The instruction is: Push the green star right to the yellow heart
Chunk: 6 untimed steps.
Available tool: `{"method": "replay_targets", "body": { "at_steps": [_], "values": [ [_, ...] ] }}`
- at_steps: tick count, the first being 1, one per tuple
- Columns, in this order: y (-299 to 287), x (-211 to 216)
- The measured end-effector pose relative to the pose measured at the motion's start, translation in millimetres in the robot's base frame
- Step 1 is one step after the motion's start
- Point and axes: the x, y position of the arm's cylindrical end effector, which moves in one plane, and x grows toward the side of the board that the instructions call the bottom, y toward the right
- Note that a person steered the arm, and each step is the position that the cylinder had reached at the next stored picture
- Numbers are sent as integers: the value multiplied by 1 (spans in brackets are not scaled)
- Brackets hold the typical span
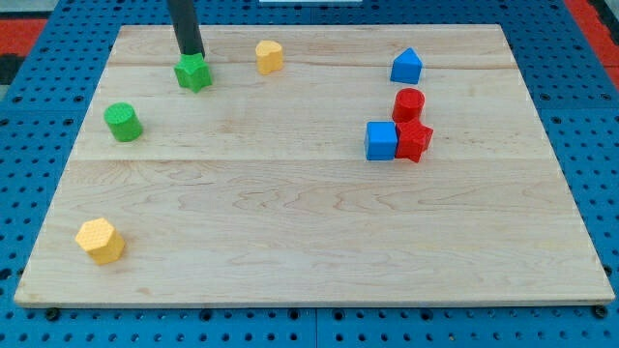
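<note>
The green star (194, 73) lies near the view's top left of the wooden board (309, 222). The yellow heart (269, 56) lies to its right, a little higher, with a gap between them. My tip (192, 53) stands at the star's top edge, touching or nearly touching it, slightly left of its centre. The rod rises out of the view's top.
A green cylinder (123, 122) lies left and below the star. A yellow hexagon block (101, 240) sits at the bottom left. At the right are a blue pointed block (406, 66), a red cylinder (408, 102), a blue cube (381, 140) and a red star-like block (414, 141).
</note>
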Motion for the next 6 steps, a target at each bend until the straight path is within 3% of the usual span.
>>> {"method": "replay_targets", "body": {
  "at_steps": [1,3,5,6],
  "values": [
    [-64,27],
    [35,38],
    [81,25],
    [3,93]
  ]
}}
